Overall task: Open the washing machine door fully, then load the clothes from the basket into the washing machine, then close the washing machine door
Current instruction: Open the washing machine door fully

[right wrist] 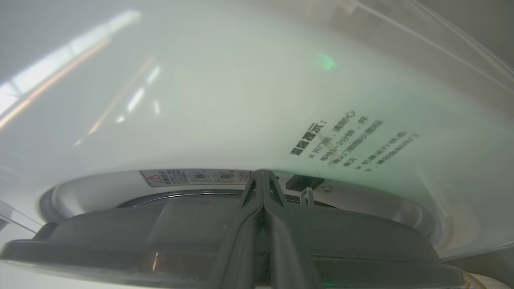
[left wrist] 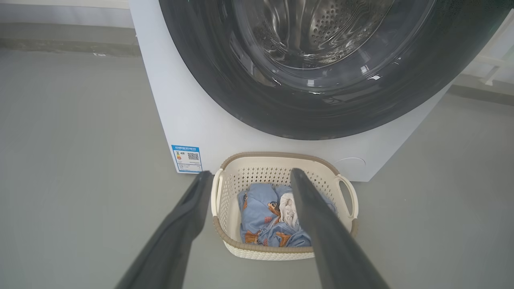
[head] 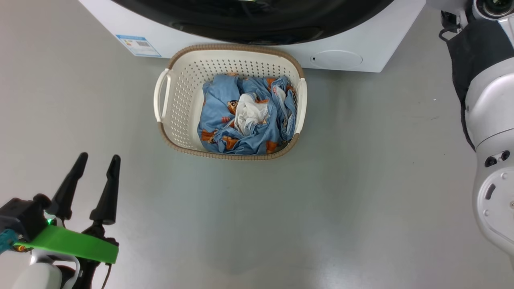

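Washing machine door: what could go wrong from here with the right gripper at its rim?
The right gripper is shut, only its tips reaching past the rim of the washing machine door; they could slip off before it swings wide. The basket stands close against the washing machine, right under the door, so the right arm or the door might knock it and spill the clothes.

Black tapered fingers (head: 107, 194), green wrist bracket (head: 72, 244)

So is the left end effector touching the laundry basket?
Apart. The head view shows the left end effector, open, at lower left, with bare grey floor between its fingertips and the basket.
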Robot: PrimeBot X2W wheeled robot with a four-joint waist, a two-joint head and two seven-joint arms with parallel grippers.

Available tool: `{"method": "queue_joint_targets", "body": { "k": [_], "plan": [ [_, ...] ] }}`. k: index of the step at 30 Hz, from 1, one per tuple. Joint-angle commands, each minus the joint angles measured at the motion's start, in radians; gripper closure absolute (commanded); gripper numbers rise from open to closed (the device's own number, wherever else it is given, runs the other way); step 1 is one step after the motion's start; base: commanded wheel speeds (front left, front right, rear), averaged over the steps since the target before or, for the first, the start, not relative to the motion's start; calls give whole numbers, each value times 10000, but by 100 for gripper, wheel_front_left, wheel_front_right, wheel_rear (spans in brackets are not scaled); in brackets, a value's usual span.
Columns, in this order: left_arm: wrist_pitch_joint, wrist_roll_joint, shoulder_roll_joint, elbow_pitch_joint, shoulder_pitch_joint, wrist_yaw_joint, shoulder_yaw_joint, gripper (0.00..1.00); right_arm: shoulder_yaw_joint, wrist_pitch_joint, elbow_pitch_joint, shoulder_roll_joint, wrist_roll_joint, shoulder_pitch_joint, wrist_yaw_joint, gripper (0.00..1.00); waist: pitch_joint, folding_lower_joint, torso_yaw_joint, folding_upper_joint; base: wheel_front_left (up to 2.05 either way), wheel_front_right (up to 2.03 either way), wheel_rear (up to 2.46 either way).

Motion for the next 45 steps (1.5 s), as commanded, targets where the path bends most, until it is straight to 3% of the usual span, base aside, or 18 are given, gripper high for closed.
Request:
{"method": "queue_joint_targets", "body": {
  "k": [1,10,24,34,45],
  "plan": [
    [-74,-77,417,-217,-241,-16,354,0,95,-16,-140,233,-22,-549,17,100,65,0,35,-1,0,0,0],
    [-74,-104,349,-196,-450,-16,246,0,503,257,402,233,230,-915,17,100,149,0,139,-1,0,0,0],
    [-74,-86,313,-222,-425,-16,346,0,1364,1002,394,233,833,-245,17,100,-60,0,142,-1,0,0,0],
    [-74,-6,318,-242,-352,-16,446,0,1967,2422,279,233,1570,188,17,100,-312,0,132,-1,0,0,0],
    [-74,156,349,-358,-183,-16,498,0,2729,4194,-1012,233,3343,1594,17,100,-729,0,-84,-1,0,0,0]
  ]
}}
